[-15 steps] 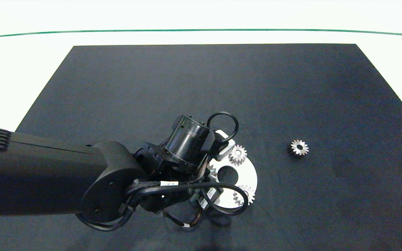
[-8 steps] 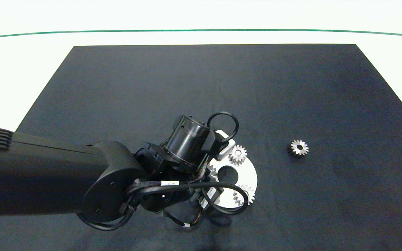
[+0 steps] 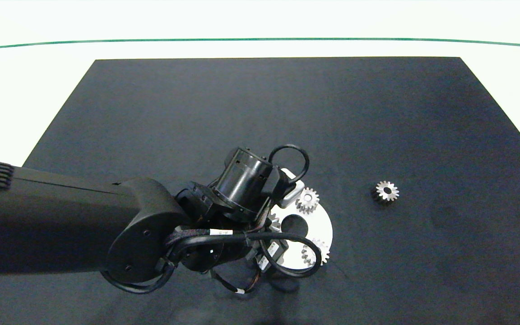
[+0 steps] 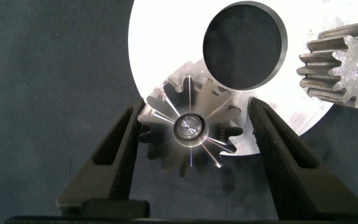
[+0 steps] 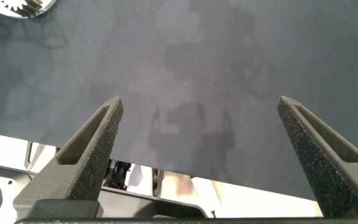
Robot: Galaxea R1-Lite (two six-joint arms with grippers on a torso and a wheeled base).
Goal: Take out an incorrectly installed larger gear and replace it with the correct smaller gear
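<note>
The larger gear (image 4: 188, 127), silver with long pointed teeth, sits on a pin at the edge of the round silver plate (image 4: 166, 37). My left gripper (image 4: 194, 109) is open and straddles it, one finger on each side close to the teeth. In the head view the left wrist hides most of this gear (image 3: 274, 221). Two smaller gears (image 3: 308, 201) (image 3: 316, 253) sit on the plate (image 3: 325, 230). A third smaller gear (image 3: 386, 192) lies loose on the mat to the right. My right gripper (image 5: 201, 106) hangs open over the mat's near edge, holding nothing.
A black mat (image 3: 260, 113) covers the white table. The plate has a large round hole (image 4: 244, 46) in its middle. The left arm (image 3: 61, 225) and its cables cover the mat's near left part.
The left arm has shifted slightly over the plate and its wrist has turned a little. The gears and plate have stayed in place.
</note>
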